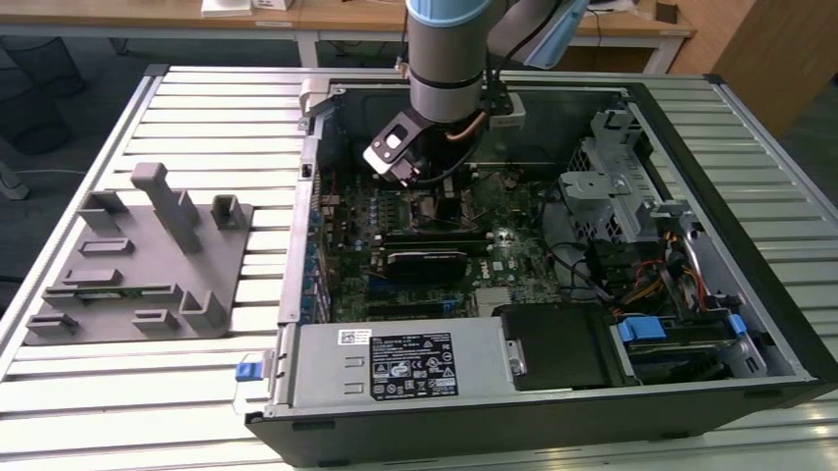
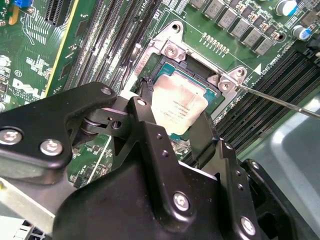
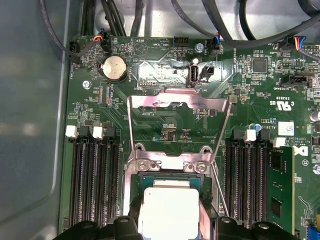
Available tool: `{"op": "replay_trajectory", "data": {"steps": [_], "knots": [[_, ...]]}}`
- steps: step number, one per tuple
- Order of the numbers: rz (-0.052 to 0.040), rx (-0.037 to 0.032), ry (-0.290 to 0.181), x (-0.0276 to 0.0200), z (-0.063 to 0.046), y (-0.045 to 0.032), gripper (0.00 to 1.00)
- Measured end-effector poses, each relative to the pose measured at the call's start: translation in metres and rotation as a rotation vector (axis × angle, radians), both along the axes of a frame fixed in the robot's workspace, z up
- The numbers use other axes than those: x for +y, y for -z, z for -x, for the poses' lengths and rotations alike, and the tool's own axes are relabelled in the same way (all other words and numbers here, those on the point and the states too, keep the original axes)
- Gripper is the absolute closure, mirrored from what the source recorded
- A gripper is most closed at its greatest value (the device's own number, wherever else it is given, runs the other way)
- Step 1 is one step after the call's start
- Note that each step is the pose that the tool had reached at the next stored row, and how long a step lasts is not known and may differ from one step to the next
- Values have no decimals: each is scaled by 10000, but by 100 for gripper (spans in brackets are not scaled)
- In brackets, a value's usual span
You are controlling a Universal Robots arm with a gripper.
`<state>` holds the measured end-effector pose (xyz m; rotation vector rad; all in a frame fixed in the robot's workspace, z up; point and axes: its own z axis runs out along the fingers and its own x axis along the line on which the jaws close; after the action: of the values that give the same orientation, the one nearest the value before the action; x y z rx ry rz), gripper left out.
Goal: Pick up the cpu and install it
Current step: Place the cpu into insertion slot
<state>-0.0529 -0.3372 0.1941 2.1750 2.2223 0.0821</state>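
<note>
My own tool hides a good deal. In the second wrist view the black links and fingers (image 2: pixel 204 134) of my tool (image 2: pixel 175 115) cover the near part of the cpu (image 2: pixel 176 100). I see only its pale metal top and a strip of green rim. The fingers stand narrowly apart, one against each of two opposite edges of the cpu, gripping it. The cpu sits within the dark frame of the socket (image 2: pixel 167 62). Its underside is hidden, so I cannot tell whether it is fully down or just above its seat. In the first wrist view the cpu (image 3: pixel 170 202) is cut off by the picture's edge, and glare washes its top white. In the exterior view my arm and tool (image 1: pixel 416 182) stand over the socket and block it.

The load plate (image 3: pixel 177 97) is swung open, away from the socket opening and clear of my fingers. The thin lever (image 2: pixel 280 101) stretches off to one side, near one finger but apart from it. Memory slots (image 3: pixel 92 185) run close along both flanks of the socket.

The motherboard (image 1: pixel 511 211) lies deep in the open computer case (image 1: pixel 524 427), whose walls rise around my arm. Cables (image 1: pixel 590 265) crowd the side toward the exterior view's right. The case rests on the slatted counter (image 1: pixel 223 98). A grey holder block (image 1: pixel 144 265) sits well apart at the exterior view's left.
</note>
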Motion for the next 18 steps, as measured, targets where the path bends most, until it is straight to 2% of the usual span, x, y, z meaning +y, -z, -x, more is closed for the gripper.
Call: {"op": "replay_trajectory", "data": {"steps": [13, 15, 16, 18], "knots": [[-1, -1, 0, 0, 0, 6, 47], [-2, -1, 0, 0, 0, 6, 46], [-1, -1, 0, 0, 0, 6, 40], [-1, -1, 0, 0, 0, 7, 40]]}}
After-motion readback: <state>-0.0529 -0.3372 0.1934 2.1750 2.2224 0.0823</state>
